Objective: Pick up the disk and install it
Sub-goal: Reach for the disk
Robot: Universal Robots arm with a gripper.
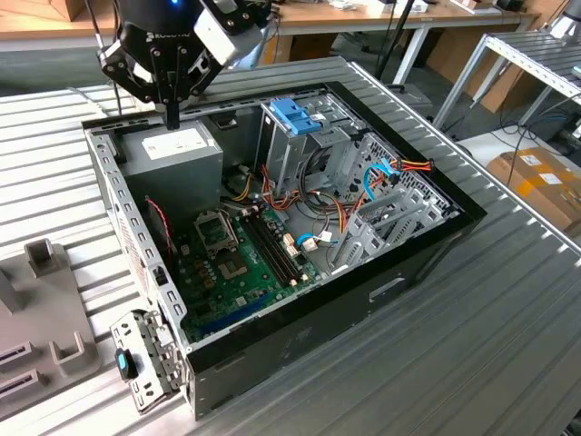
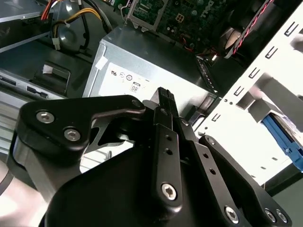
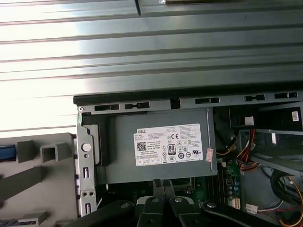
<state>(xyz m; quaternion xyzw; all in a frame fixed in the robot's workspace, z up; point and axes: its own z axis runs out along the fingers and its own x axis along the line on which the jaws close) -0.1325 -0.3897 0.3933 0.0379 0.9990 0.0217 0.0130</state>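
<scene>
Black-fingered, your gripper is pinched shut on nothing, hanging just above the grey power-supply box in the open computer case. What looks like the disk stands on edge in the grey holder outside the case, well apart.

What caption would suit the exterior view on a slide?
Robot gripper, fingers shut and empty, hovering just above the grey power-supply box inside an open computer case.

The tool is matte black: flat linkage bars joined by silver hex screws, with ridged fingertips. A white housing adjoins the wrist.
</scene>
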